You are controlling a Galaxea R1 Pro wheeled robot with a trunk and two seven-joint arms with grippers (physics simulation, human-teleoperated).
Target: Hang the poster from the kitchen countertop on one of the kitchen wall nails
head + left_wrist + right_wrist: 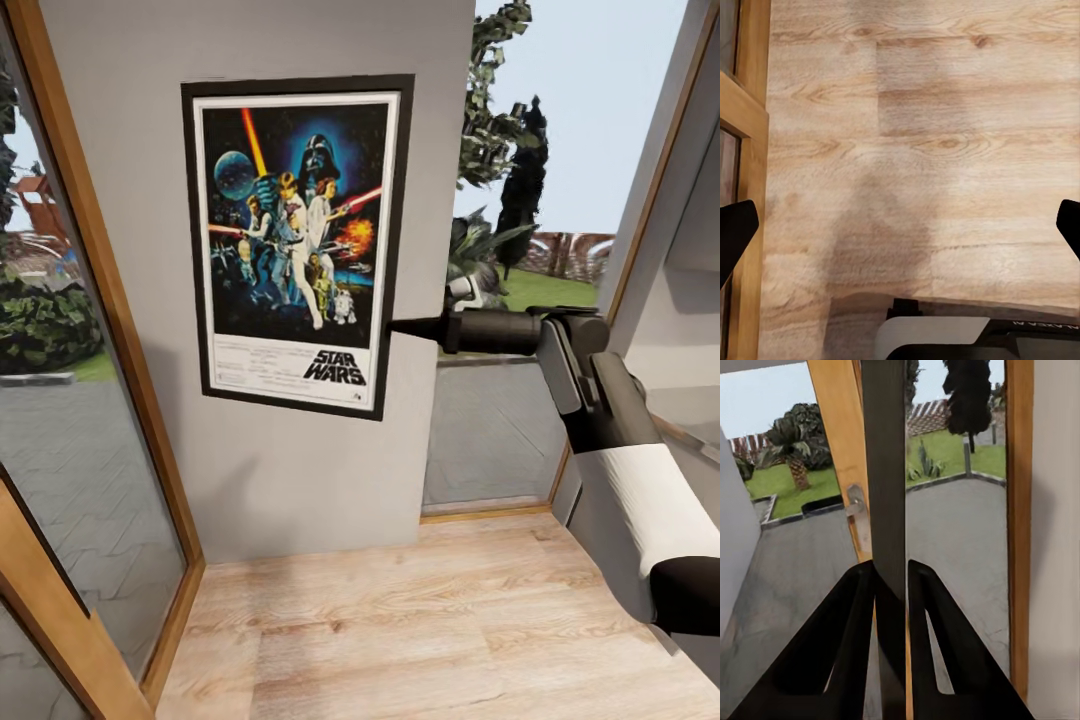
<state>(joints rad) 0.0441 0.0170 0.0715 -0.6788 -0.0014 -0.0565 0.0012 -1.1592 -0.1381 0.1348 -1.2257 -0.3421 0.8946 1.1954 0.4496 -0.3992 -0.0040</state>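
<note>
The poster (295, 245) stands upright a short way in front of the pale grey wall (300, 480), black-framed, with the STAR WARS logo at its foot. My right gripper (395, 327) reaches in from the right and is shut on the poster's right edge well below mid-height. In the right wrist view the two dark fingers (855, 615) pinch the frame's thin dark edge (883, 457), seen end-on. No wall nail is visible; the poster covers the wall behind it. The kitchen countertop is out of view. My left gripper (900, 232) hangs open over the wooden floor, holding nothing.
A wood-framed glass door (80, 300) lines the left side and a glazed opening (500, 420) lies right of the wall section, with a garden beyond. Light wooden floor (430, 620) stretches below. Part of my base (967, 334) appears in the left wrist view.
</note>
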